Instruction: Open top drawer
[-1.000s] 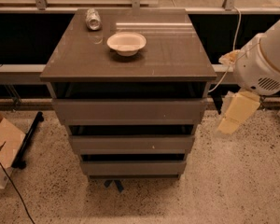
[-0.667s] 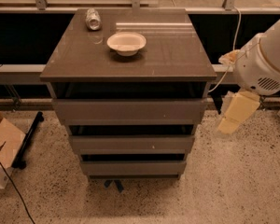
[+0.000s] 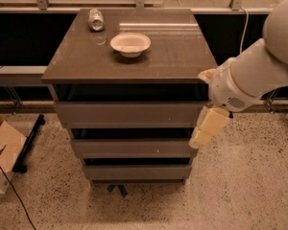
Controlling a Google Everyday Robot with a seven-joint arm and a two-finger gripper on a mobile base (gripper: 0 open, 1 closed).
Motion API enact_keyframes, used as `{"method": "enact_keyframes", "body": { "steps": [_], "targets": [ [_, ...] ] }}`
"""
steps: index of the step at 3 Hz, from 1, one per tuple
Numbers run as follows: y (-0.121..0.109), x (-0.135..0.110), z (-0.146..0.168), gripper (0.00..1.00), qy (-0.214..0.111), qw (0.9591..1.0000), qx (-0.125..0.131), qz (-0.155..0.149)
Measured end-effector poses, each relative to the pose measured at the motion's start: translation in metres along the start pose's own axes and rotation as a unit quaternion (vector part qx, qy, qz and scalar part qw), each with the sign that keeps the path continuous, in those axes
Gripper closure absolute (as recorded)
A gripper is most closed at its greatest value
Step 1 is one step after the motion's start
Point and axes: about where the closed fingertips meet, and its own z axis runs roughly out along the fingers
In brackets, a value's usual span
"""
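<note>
**A:** Start closest. Where is the claw?

**B:** The claw hangs pointing down from the white arm, at the right end of the drawer stack. In this view it overlaps the right corner where the top drawer meets the middle drawer. It is wide open, but I cannot tell whether it touches the wood.

**A:** So which way does the drawer lie from it?

**B:** It lies to the left of the view and slightly higher. It sits directly under the desk, and its flat front runs left to right, so its long axis goes straight across. There is no handle, only a dark gap along the top edge.

**A:** What does that mean for the next move?

**B:** I'd guess the claw has to come up and inward to the left to reach that upper lip. The pull would then be toward the camera, square to the long front.

**A:** What is further back?

**B:** A paper bowl sits mid-desk, and a can lies on its side behind it.
</note>
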Motion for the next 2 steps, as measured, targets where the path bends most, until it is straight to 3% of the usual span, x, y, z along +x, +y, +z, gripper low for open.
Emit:
{"method": "enact_keyframes", "body": {
  "steps": [1,2],
  "targets": [
    [-0.014,-0.013,0.062,0.0,-0.058,0.9981,-0.014,0.013],
    [-0.03,-0.019,0.1,0.0,-0.094,0.9948,-0.024,0.028]
  ]
}}
